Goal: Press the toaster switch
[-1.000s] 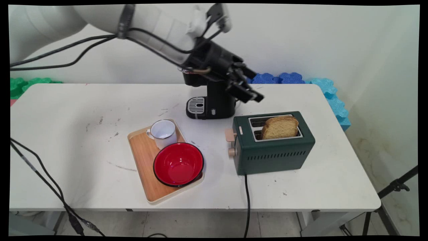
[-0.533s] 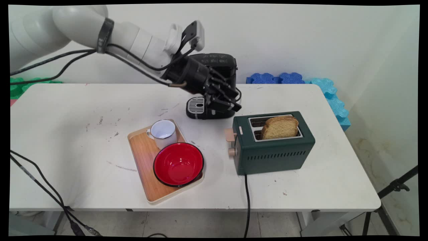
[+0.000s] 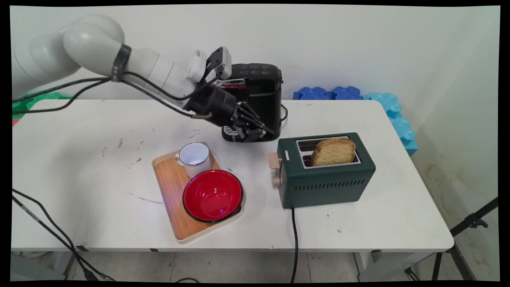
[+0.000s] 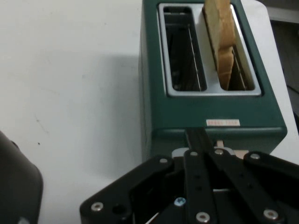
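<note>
Found the gripper closed on nothing, hanging low just in front of the black coffee machine and pointed rightward at the green toaster. Saw no contact with either. Noted a bread slice standing tall in the toaster's near slot, far slot bare, lever on its left end untouched. Spotted, nearer and to the left, a wooden tray carrying a white mug and red bowl on the worktop.

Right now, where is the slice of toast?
In the main view, the toast stands upright in the nearer slot of the green toaster at right of centre, right of the red bowl.
</note>
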`<control>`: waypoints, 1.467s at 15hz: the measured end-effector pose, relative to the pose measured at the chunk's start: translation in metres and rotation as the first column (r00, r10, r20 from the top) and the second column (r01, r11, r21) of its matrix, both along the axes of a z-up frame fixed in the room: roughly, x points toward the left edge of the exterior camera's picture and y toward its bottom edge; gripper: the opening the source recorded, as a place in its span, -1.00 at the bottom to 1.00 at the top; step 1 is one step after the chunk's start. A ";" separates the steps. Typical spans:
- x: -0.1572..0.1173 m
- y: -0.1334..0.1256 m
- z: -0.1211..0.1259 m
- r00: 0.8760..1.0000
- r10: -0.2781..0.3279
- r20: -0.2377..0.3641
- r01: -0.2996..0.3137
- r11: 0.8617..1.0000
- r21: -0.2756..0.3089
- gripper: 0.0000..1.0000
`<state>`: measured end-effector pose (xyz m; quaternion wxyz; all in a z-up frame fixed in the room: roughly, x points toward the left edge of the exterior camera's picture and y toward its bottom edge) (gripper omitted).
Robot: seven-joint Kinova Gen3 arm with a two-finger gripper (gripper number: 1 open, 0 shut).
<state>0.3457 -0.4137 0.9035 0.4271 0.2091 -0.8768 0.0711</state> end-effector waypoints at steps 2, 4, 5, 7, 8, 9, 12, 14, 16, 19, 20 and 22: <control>0.002 0.001 -0.009 1.000 0.003 -0.008 -0.003 1.000 0.017 -1.00; 0.002 0.003 -0.015 1.000 0.002 -0.012 -0.001 1.000 0.031 -1.00; 0.002 0.003 -0.019 1.000 0.000 -0.013 0.000 0.999 0.036 -1.00; 0.002 0.004 -0.024 1.000 -0.004 -0.015 0.005 0.999 0.042 -1.00; 0.001 0.005 -0.027 1.000 -0.007 -0.016 0.008 0.999 0.043 -1.00; 0.000 0.005 -0.029 1.000 -0.011 -0.016 0.011 0.999 0.044 -1.00; -0.003 0.005 -0.036 1.000 -0.020 -0.017 0.020 0.999 0.044 -1.00; -0.006 0.005 -0.041 1.000 -0.026 -0.018 0.026 0.999 0.042 -1.00; -0.009 0.005 -0.046 0.999 -0.030 -0.020 0.031 0.999 0.042 -1.00; -0.013 0.004 -0.053 0.999 -0.035 -0.019 0.036 0.999 0.041 -1.00; -0.014 0.004 -0.055 0.999 -0.036 -0.018 0.037 0.998 0.041 -1.00; -0.016 0.004 -0.060 0.999 -0.039 -0.017 0.040 0.998 0.043 -1.00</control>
